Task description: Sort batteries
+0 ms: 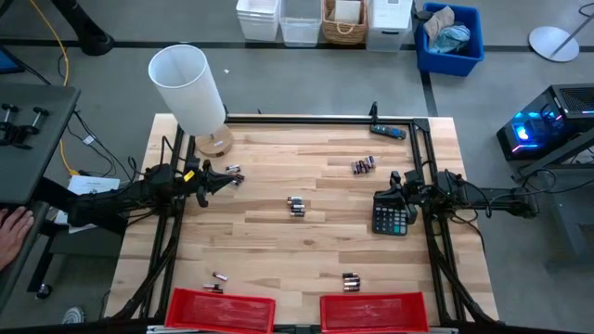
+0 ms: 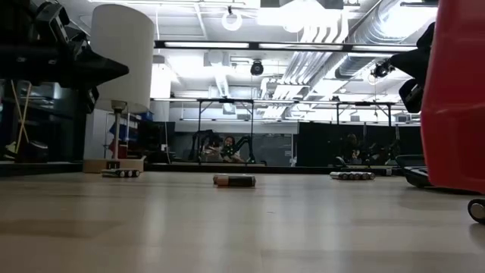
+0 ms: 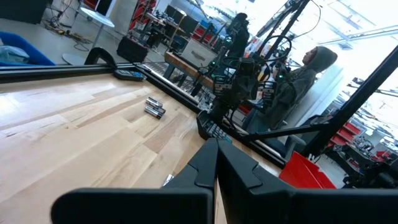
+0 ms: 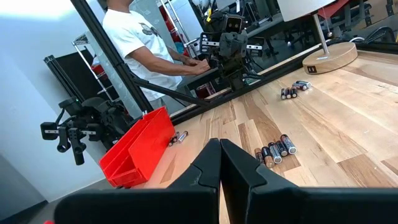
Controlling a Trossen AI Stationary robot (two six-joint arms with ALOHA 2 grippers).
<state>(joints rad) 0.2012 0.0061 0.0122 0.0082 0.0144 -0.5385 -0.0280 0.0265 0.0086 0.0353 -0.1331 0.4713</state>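
Small dark and silvery batteries lie in groups on the wooden table: one group (image 1: 235, 175) by my left gripper, one in the middle (image 1: 296, 206), one toward the far right (image 1: 363, 165), and two groups near the front (image 1: 218, 278) (image 1: 351, 280). My left gripper (image 1: 223, 181) hangs level above the left side of the table, shut and empty. My right gripper (image 1: 385, 198) hangs level over the right side, above the calculator, also shut and empty. In the right wrist view the middle batteries (image 4: 274, 150) lie just past its fingertips (image 4: 219, 155).
Two red bins (image 1: 220, 311) (image 1: 373, 311) stand at the front edge. A black calculator (image 1: 391, 221) lies under my right gripper. A blue-and-black remote control sits at the far right, a white lamp (image 1: 190, 88) at the far left. People stand beyond the table.
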